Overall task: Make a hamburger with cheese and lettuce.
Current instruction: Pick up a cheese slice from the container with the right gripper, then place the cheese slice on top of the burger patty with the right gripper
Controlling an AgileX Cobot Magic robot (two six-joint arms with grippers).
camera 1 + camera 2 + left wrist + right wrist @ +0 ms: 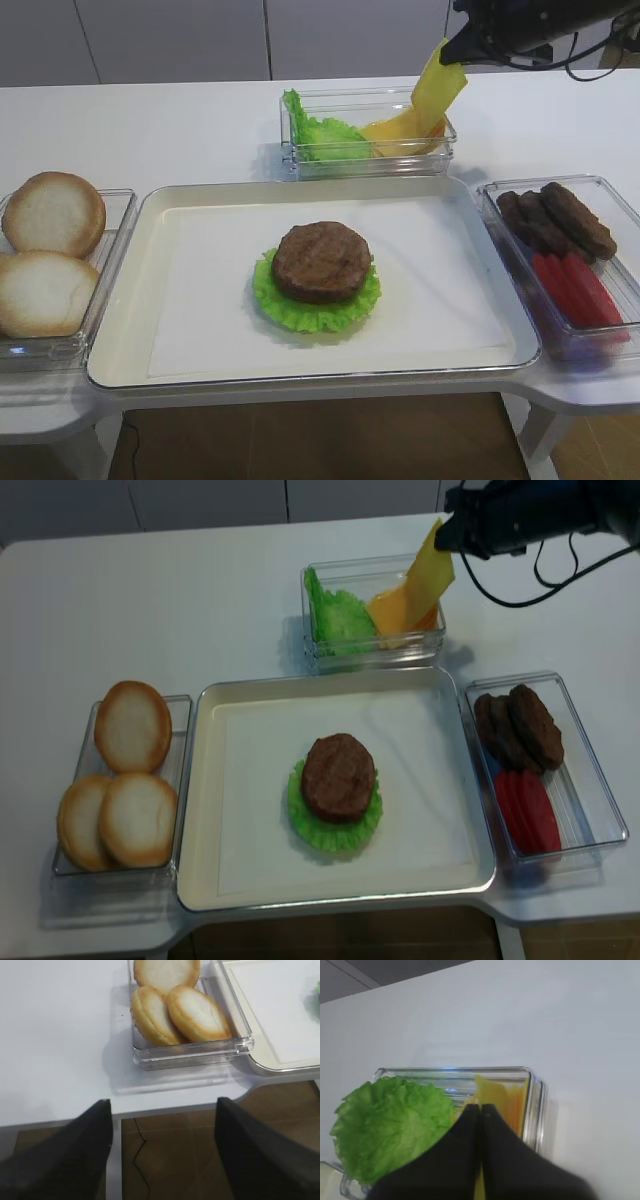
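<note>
The hamburger patty lies on a frilly green lettuce leaf in the middle of the white tray; both also show in the second overhead view, the patty and the leaf. My right gripper is shut on a yellow cheese slice, which hangs above the clear container at the back. In the right wrist view the jaws are closed together, with cheese beyond them. My left gripper is open and empty over the table's front edge.
The back container also holds several green leaves and more cheese. A clear box of pale buns stands left of the tray; it also shows in the left wrist view. A box with brown patties and red strips stands on the right.
</note>
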